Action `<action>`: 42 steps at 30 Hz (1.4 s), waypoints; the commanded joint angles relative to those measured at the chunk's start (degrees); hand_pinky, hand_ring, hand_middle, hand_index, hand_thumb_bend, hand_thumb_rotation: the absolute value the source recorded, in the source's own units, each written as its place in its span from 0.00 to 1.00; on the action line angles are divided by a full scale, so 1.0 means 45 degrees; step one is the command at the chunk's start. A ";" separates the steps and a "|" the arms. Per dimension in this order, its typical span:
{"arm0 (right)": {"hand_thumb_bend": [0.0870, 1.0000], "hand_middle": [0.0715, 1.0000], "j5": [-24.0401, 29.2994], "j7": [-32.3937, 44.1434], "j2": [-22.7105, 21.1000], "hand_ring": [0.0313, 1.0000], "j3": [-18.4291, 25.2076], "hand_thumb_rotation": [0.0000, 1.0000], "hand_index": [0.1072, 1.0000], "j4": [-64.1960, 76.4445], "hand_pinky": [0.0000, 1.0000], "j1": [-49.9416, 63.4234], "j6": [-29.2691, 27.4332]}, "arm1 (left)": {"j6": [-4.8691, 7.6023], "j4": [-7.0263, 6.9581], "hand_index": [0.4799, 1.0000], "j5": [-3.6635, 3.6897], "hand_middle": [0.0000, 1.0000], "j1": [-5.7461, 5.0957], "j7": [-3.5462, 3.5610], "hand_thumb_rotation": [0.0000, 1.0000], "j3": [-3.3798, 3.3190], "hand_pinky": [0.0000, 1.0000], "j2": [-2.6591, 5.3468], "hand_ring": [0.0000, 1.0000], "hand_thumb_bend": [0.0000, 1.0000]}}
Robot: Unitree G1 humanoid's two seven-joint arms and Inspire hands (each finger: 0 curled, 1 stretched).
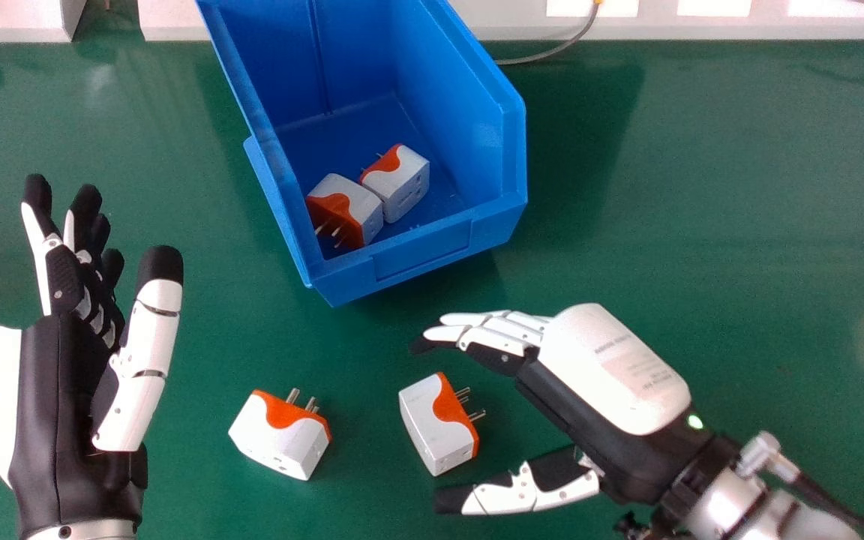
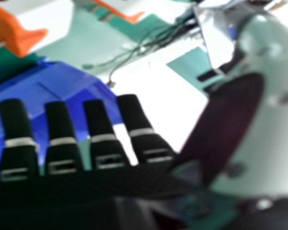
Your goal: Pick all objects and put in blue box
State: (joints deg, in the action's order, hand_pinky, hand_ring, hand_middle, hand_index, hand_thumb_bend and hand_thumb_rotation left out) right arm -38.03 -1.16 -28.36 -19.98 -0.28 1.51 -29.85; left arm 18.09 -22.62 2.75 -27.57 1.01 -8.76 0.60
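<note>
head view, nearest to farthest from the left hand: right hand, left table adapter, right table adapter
1. Left table adapter, right of the left hand
2. Right table adapter, near the view's middle
3. Right hand, on the view's right

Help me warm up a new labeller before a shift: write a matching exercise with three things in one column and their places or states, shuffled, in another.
Things
1. Blue box
2. Left hand
3. Right hand

Places or states
A. Nearest the right adapter on the table
B. Left of the left adapter
C. Has two adapters inside

Pairs: 1-C, 2-B, 3-A
</note>
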 commanded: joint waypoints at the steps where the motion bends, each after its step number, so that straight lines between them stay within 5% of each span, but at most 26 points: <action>1: 0.47 0.81 0.0062 0.0159 0.0068 0.79 -0.0056 0.60 0.77 -0.0148 0.66 -0.0499 -0.0277 | 0.0213 -0.0120 0.97 -0.0012 0.99 0.0006 0.0013 0.61 -0.0067 1.00 -0.0101 1.00 0.43; 6: 0.47 0.84 -0.0472 0.0461 0.0272 0.81 -0.0370 0.60 0.81 -0.0792 0.68 -0.1275 -0.0049 | 0.0223 -0.0096 0.96 -0.0105 0.99 0.0056 -0.0024 0.62 -0.0062 1.00 -0.0090 1.00 0.45; 15: 0.48 0.85 -0.1639 0.0151 0.0654 0.82 -0.0932 0.56 0.81 -0.1982 0.68 -0.2393 0.0056 | 0.0131 -0.0214 0.97 0.0058 1.00 -0.0043 0.0099 0.62 -0.0006 1.00 -0.0083 1.00 0.45; 20: 0.48 0.86 -0.1972 -0.0172 0.0790 0.83 -0.1263 0.53 0.81 -0.2859 0.69 -0.2943 -0.0125 | 0.0197 -0.0232 0.96 -0.0069 0.99 -0.0074 0.0013 0.63 -0.0033 1.00 -0.0056 1.00 0.45; 35: 0.49 0.85 -0.3349 -0.1745 0.1155 0.82 -0.2330 0.44 0.79 -0.5471 0.68 -0.4154 0.0204 | 0.0244 -0.0235 0.97 0.0466 1.00 -0.0056 0.0363 0.62 -0.0294 1.00 -0.0327 1.00 0.42; 38: 0.47 0.84 -0.3583 -0.2338 0.1149 0.81 -0.2539 0.42 0.79 -0.6022 0.67 -0.4356 0.0175 | 0.0174 -0.0322 0.97 0.0367 0.99 -0.0070 0.0320 0.62 -0.0391 1.00 -0.0385 1.00 0.44; 42: 0.46 0.83 -0.3808 -0.2908 0.1160 0.79 -0.2739 0.38 0.77 -0.6506 0.66 -0.4574 0.0266 | 0.0108 -0.0358 0.97 0.0452 0.99 -0.0032 0.0353 0.62 -0.0454 0.99 -0.0440 1.00 0.43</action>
State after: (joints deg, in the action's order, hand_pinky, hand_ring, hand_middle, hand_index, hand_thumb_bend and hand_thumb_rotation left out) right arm -54.49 -12.99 -22.98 -32.06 -28.91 -17.74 -29.32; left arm 18.10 -22.85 4.59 -27.79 2.48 -10.39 -0.89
